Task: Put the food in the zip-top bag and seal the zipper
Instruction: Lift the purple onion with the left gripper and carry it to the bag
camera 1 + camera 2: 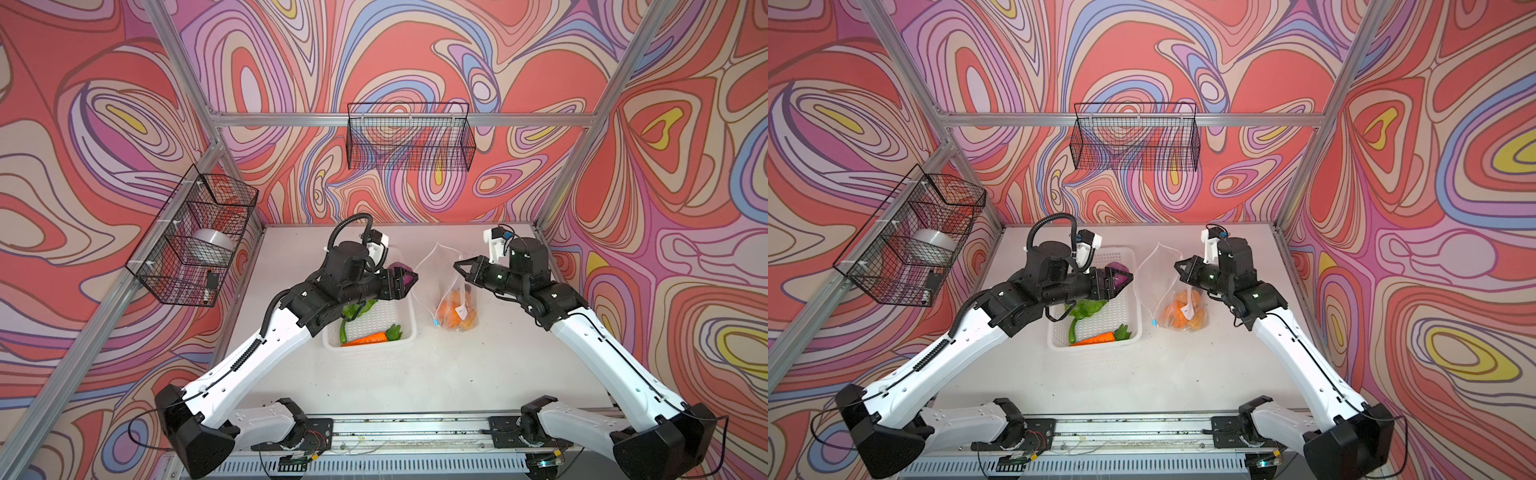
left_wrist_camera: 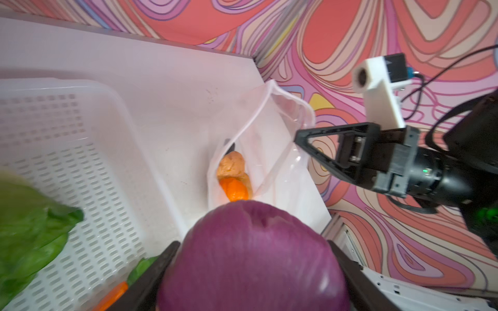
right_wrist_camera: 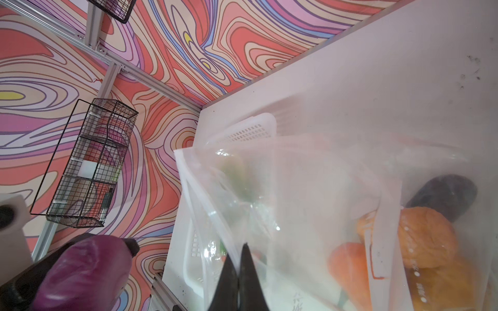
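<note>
Left pincer (image 1: 405,283): jaws spread wide around the onion (image 2: 253,255), which fills the gap between them. It hangs over the basket's (image 1: 370,345) far right corner, just beside the bag (image 1: 440,266).

Right pincer (image 3: 241,258): jaws pressed together on a thin fold of the bag's upper edge, holding the mouth up and open toward the left arm.

Bag stands on the table (image 1: 415,374) right of the basket. Pumpkin (image 2: 234,189) and potato (image 2: 231,164) lie at its bottom. Slider (image 1: 435,321) sits low on the near edge; zipper unsealed. Lettuce (image 1: 357,309) and carrot (image 1: 365,338) remain in the basket.

Risks, as judged:
- Mouth is held at one point only and the opposite lip is slack. The wide onion may catch that lip and fold the opening shut or drag the bag sideways.
- The pinch is on slick film, so a push from the onion could pull it free and the bag would collapse.
- Released short of the mouth, the round onion would likely land between basket and bag and roll.
- The two pincers are close; going deep risks a knock.
</note>
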{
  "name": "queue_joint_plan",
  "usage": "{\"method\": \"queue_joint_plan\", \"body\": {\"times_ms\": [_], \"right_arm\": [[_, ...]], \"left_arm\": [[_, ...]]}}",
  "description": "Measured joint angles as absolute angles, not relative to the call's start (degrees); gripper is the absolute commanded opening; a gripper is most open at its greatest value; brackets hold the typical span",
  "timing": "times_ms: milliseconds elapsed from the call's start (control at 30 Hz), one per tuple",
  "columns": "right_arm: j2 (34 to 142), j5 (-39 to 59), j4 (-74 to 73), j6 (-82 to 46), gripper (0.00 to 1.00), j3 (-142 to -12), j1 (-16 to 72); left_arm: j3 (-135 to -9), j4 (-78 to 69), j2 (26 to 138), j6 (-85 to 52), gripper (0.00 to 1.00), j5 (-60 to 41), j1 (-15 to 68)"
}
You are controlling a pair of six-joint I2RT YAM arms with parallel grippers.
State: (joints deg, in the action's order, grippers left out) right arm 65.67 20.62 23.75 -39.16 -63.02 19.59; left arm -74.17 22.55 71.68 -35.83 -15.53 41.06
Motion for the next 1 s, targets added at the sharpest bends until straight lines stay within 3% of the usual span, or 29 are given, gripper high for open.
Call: {"method": "queue_joint_plan", "body": {"times_ms": [467,1000], "right_arm": [[63.92,20.78,24.47,-39.11,0.0,-62.98,19.59],[62.74,23.92,24.67,-38.65,0.0,-63.0,19.59]], "left_arm": [[-82.56,19.53,87.11,-34.83,0.45,-20.91,44.31],[-92.77,34.09,98.85,-28.82,0.49,-7.07,44.73]]}}
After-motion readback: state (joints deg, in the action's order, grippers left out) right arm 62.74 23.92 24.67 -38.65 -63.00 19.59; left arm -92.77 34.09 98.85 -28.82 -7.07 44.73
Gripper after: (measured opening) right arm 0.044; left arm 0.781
